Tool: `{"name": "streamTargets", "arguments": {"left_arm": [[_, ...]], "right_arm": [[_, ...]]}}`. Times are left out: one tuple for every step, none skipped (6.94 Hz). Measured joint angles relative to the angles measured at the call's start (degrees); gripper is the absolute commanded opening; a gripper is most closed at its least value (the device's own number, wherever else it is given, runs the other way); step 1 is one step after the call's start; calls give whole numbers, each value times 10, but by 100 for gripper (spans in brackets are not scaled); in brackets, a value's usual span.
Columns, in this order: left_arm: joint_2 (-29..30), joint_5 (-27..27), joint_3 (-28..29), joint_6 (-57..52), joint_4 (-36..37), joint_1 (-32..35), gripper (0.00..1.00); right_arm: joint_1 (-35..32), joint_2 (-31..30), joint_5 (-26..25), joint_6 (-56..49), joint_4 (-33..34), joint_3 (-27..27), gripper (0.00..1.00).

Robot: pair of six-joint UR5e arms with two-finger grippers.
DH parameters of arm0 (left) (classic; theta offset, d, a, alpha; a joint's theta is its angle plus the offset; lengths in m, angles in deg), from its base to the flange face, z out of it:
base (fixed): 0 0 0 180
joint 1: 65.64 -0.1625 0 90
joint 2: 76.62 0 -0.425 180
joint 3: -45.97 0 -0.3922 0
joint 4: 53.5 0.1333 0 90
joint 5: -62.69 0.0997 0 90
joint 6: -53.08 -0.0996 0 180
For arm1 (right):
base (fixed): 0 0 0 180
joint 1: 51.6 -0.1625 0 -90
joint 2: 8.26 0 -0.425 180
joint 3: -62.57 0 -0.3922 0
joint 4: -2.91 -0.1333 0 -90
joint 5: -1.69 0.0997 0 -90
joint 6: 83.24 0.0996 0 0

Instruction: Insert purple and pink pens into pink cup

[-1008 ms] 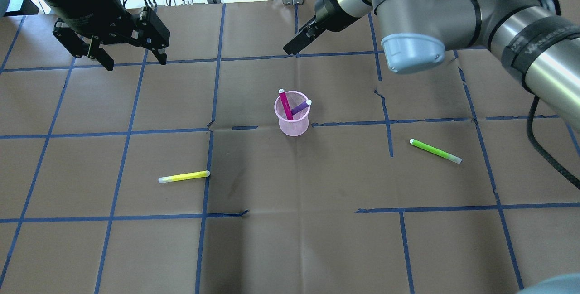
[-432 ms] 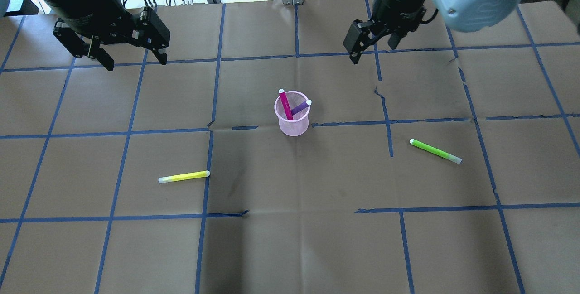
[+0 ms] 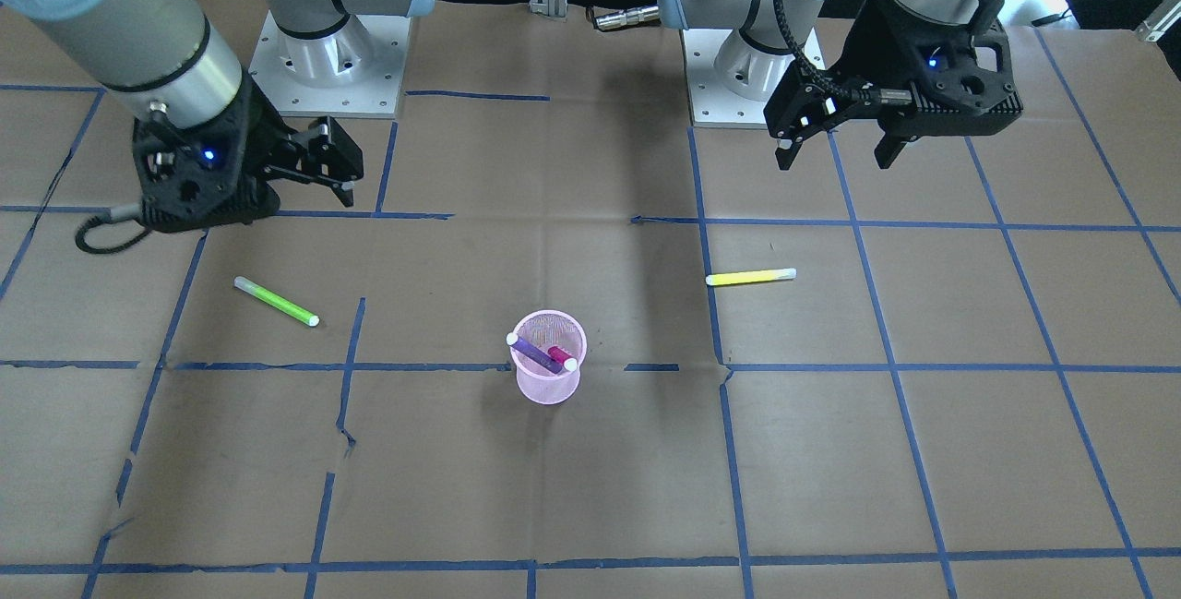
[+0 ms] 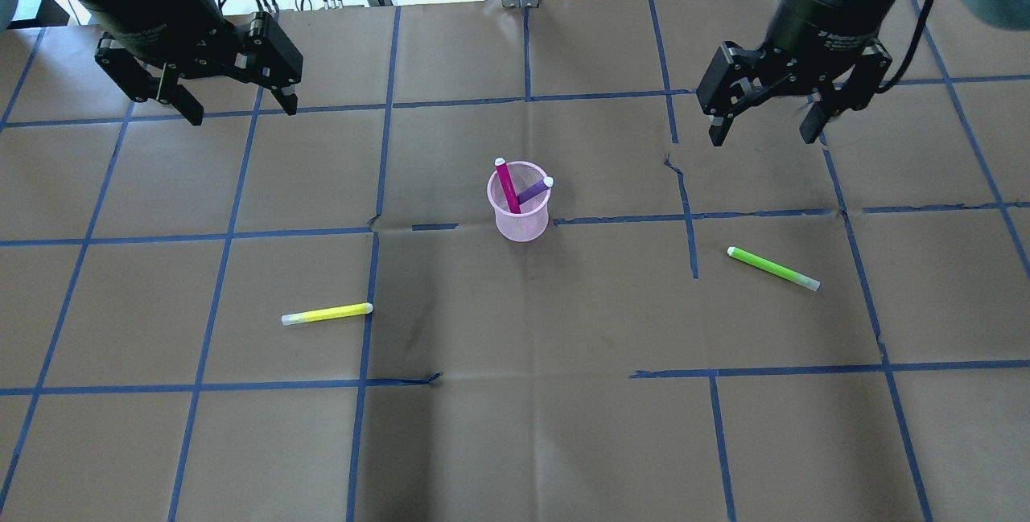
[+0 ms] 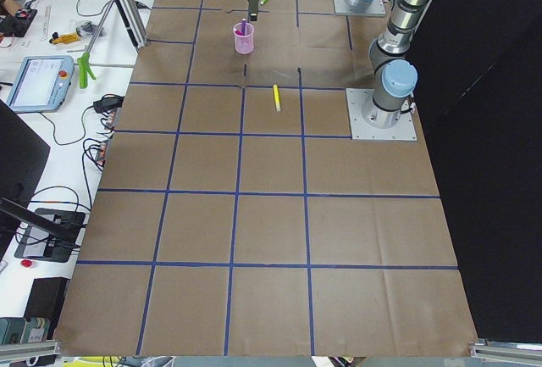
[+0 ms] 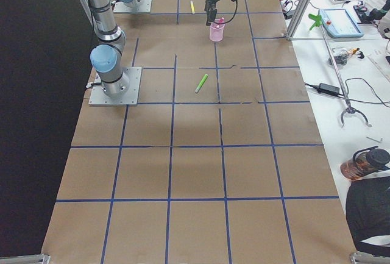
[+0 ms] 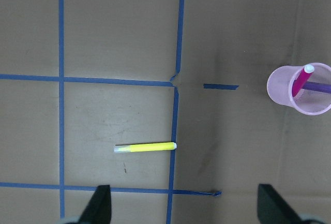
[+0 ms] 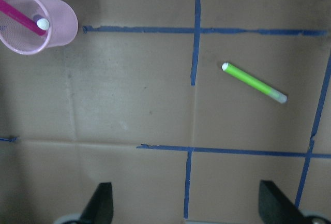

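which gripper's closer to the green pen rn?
Right. The right gripper hovers on the green pen's side of the pink cup; the left gripper is on the opposite side.

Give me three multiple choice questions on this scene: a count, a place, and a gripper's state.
1. How many pens lie on the table outside the pink cup? A one B two C three
2. Where is the purple pen? A flat on the table B in the pink cup C held in a gripper
3. How is the right gripper? A open and empty B shut on a pen C shut and empty
Answers: 1 B, the yellow pen and green pen lie loose. 2 B, it leans in the cup beside the pink pen. 3 A, its jaws stand apart with nothing between.
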Motion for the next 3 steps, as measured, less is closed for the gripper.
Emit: {"name": "streamTargets", "arguments": {"left_arm": [[0,0,0,0,0,0,98],[1,-2,0,0,0,-1,98],[1,-6,0,-1,0,-2,98]], "right_arm": [[2,-33,0,20,-5,-33,100],[2,-61,-4,31,16,-67,100],[2,-73,-18,37,40,-83,100]]}}
